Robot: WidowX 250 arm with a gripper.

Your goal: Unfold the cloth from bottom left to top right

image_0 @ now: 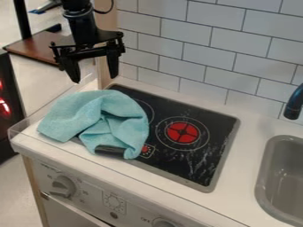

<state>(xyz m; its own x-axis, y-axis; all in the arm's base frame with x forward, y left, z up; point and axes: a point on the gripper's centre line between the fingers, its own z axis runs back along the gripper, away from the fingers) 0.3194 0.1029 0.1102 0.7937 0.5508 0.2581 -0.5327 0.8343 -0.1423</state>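
- The cloth (103, 119) lies just below the hand (94, 80), bunched and unevenly folded; it is turquoise, soft-looking, with a matte, slightly fuzzy texture and rounded folds.
- The hand hangs over the cloth's far side, pointing down, its two black fingers spread apart with nothing between them.
- At the cloth's near edge, farther below the hand, shows a dark, smooth, elongated piece (110, 150); what it is I cannot tell.
- The cloth covers part of the black cooktop (204, 170), a flat, glossy rectangle with pale streaks, and reaches onto the white desk (239, 159) on its left.
- Below and right of the hand, the cooktop bears a round red burner mark (182, 132) inside thin pale rings.
- Well apart to the hand's right, a grey sink (264, 155) with rounded corners is set into the desk, a dark, curved faucet (294, 105) beside it.
- Behind, and to the hand's right, rises a wall of pale rectangular tiles (183, 37).
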